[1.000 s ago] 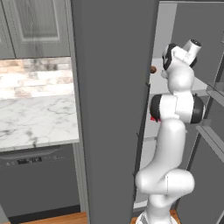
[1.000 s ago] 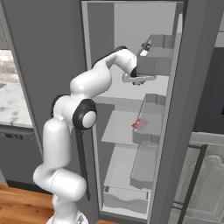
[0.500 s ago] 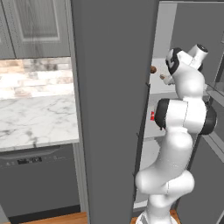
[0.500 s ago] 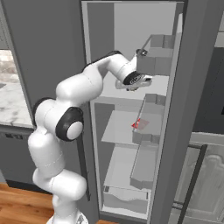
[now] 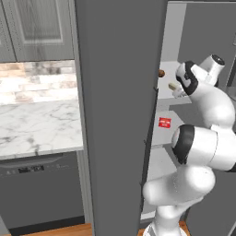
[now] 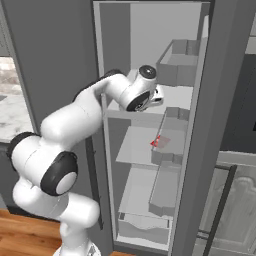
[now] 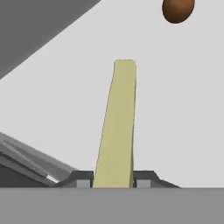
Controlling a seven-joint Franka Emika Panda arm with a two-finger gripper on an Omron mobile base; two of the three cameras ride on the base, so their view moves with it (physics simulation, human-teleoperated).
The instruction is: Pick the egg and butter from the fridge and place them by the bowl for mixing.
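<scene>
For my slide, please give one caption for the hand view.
Gripper shut on the butter, lifted off a fridge shelf, the brown egg lying beyond.

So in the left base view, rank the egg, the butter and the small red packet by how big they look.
1. red packet, clearly largest.
2. butter and egg look about alike; the arm partly hides the butter, so I won't rank them.

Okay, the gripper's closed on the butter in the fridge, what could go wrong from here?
1. The gripper pinches only the near end of the butter; most of the stick reaches past the fingers, so it may pivot or slip while carried.
2. The egg lies free on the shelf just beyond the stick's far tip; a swing of the stick could set it rolling.
3. The arm works deep inside the fridge, so a hasty pull-out might clip its walls or door.
</scene>
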